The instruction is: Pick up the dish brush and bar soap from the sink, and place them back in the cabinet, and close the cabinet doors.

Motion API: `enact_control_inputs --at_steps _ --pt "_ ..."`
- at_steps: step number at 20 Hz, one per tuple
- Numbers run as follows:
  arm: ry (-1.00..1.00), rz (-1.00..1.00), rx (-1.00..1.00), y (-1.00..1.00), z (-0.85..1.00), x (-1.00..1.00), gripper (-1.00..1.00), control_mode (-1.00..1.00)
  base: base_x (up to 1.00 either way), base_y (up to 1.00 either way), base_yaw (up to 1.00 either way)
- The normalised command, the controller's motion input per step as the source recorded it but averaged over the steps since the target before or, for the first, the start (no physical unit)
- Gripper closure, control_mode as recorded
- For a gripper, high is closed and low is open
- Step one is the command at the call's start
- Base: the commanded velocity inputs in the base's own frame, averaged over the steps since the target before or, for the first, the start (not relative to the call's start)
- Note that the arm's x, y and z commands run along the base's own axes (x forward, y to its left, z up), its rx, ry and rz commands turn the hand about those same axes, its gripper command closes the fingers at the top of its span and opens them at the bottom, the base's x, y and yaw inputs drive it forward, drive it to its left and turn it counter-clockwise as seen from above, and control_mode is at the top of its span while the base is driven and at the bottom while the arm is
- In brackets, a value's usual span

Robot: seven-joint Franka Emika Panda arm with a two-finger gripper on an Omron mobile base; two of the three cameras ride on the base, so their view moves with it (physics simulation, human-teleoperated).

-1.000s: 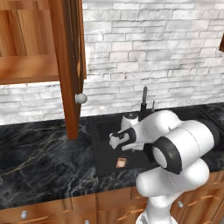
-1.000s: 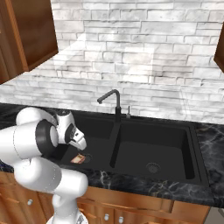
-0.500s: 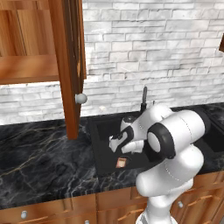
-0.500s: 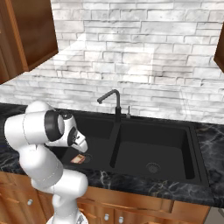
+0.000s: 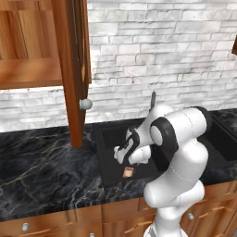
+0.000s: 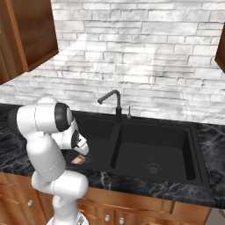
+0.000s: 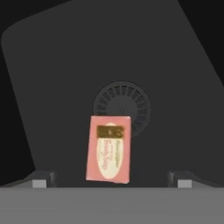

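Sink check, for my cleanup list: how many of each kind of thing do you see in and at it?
Bar soap: 1
Round drains: 2
Basins: 2
Faucet: 1
Total: 6

The arm has folded lower over the sink [image 5: 109, 139], above the bar soap [image 7: 109, 149].

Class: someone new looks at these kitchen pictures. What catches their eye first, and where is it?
The pinkish-red rectangular bar soap lies flat on the black sink basin floor, overlapping the round drain. The open end effector hangs right above it. Up left, a tall reddish-brown wooden cabinet door stands open.
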Motion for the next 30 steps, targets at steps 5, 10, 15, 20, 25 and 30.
enact_control_inputs --at_steps 5,10,15,20,25,30 --pt "0.04 0.0 0.0 0.09 -0.2 0.07 -1.0 -1.0 0.0 0.0 0.0" --pt "0.03 0.0 0.0 0.05 -0.21 0.1 -1.0 -1.0 0.0 0.0 0.0" --pt "0.03 0.0 0.0 0.0 -0.17 0.04 -1.0 -1.0 0.0 0.0 0.0" --pt "0.02 0.0 0.0 0.0 -0.18 0.03 -1.0 -1.0 0.0 0.0 0.0" --pt "0.02 0.0 0.0 0.0 -0.15 0.01 -1.0 -1.0 0.0 0.0 0.0" --pt "0.01 0.0 0.0 0.0 -0.16 0.01 -1.0 -1.0 0.0 0.0 0.0"
